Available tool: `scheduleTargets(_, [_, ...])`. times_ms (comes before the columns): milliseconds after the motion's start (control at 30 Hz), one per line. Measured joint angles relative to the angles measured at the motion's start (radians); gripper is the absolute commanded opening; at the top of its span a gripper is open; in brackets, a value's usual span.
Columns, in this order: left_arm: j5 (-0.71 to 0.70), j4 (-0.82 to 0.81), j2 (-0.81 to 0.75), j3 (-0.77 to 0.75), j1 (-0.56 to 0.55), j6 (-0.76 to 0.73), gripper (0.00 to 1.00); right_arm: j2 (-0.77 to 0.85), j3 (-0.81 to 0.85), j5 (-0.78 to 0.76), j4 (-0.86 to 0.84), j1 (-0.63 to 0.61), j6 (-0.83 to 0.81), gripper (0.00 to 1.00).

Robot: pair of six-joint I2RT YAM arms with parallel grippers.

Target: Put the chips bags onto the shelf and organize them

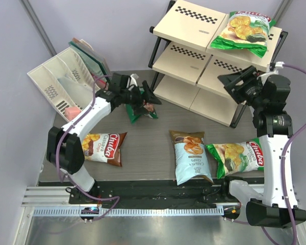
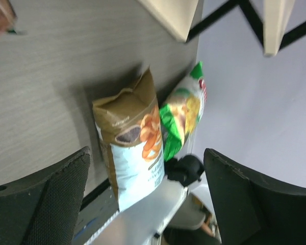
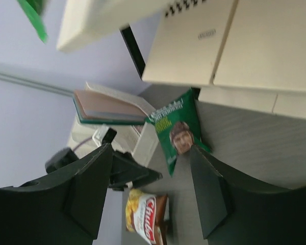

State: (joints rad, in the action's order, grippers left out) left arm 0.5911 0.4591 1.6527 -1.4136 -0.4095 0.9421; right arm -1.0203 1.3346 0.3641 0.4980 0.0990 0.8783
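One green-and-white chips bag (image 1: 245, 29) lies on the top tier of the shelf (image 1: 191, 23). On the table lie the dark brown Chuba bag (image 1: 104, 148), the light blue bag (image 1: 191, 155) and a second green-and-white bag (image 1: 234, 155). My left gripper (image 1: 145, 99) is open and empty, raised over a small dark green packet (image 1: 140, 111). Its wrist view shows the light blue bag (image 2: 132, 153) and the green-and-white bag (image 2: 186, 115) between its fingers (image 2: 41, 204). My right gripper (image 1: 229, 84) is open and empty beside the shelf's middle tier. Its wrist view shows the Chuba bag (image 3: 145, 219).
A white slotted organizer (image 1: 61, 84) with flat items leaning in it stands at the back left. The dark green packet (image 3: 181, 130) lies near the shelf's left foot. The black rail (image 1: 158, 191) runs along the table's near edge.
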Motion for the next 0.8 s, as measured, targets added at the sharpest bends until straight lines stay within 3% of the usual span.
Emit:
scheduleTargets(367, [0.157, 0.021, 0.093, 0.114, -0.154, -0.076, 0.93, 0.044, -0.106, 0.119, 0.317, -0.024, -0.206, 0.68])
scheduleTargets(600, [0.224, -0.019, 0.173, 0.241, -0.240, -0.067, 0.97, 0.107, -0.272, 0.097, 0.440, -0.175, -0.252, 0.72])
scheduleTargets(800, [0.248, -0.110, 0.206, 0.264, -0.296, -0.024, 0.99, 0.107, -0.367, 0.064, 0.492, -0.257, -0.249, 0.72])
